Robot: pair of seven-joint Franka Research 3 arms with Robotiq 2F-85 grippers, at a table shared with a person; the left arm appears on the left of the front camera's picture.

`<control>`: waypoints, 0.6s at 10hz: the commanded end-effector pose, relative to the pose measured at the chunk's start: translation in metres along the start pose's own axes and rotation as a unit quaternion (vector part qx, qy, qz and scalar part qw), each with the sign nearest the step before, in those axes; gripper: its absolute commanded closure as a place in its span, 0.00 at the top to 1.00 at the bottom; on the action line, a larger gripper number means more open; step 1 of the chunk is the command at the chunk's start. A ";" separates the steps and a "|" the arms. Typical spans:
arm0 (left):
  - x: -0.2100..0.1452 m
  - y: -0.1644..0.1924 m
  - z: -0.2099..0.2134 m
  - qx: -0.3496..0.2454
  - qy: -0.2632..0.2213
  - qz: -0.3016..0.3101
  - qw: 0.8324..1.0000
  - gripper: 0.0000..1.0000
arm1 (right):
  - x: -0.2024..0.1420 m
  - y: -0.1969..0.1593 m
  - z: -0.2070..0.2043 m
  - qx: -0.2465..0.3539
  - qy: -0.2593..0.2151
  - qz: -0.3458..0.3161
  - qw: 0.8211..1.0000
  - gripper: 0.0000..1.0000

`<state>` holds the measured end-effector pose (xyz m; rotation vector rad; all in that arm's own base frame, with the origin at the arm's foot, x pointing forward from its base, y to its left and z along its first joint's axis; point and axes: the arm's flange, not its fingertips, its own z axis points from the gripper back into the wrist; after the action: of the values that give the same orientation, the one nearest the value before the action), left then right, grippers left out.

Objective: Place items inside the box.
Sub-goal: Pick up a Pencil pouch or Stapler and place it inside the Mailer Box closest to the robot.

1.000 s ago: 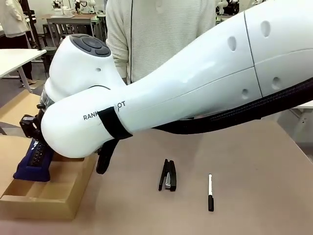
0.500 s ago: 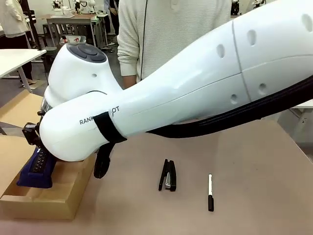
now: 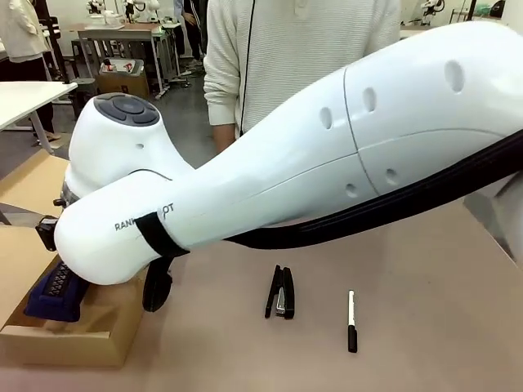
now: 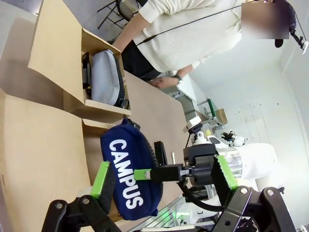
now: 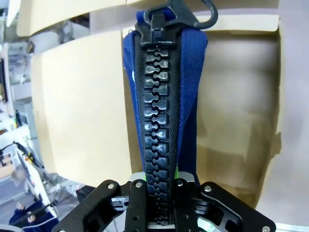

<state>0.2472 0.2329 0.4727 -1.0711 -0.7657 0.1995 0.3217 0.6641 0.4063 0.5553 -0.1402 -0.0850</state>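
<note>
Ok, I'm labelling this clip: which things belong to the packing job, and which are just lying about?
Job: navy fabric "CAMPUS" pouch, grey-blue zip pouch, black stapler, black-and-white marker, open cardboard box.
Lying about: white side table, distant brown carton.

CAMPUS pouch [image 3: 53, 290] seemingly in box [image 3: 82, 343], far left; 1 stapler [image 3: 281, 292] mid-table, marker [image 3: 351, 318] right of it.
</note>
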 end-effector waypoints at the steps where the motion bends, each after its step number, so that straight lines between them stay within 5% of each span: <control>1: -0.001 -0.001 -0.001 -0.012 -0.008 -0.011 1.000 1.00 | -0.007 0.017 -0.017 -0.018 -0.012 -0.008 1.000 0.07; 6: -0.001 -0.001 -0.001 -0.012 -0.008 -0.011 1.000 1.00 | 0.004 0.004 -0.057 -0.053 -0.009 -0.006 0.999 0.07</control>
<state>0.2472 0.2329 0.4727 -1.0711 -0.7656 0.1995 0.3328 0.6837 0.3588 0.4753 -0.1265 -0.0888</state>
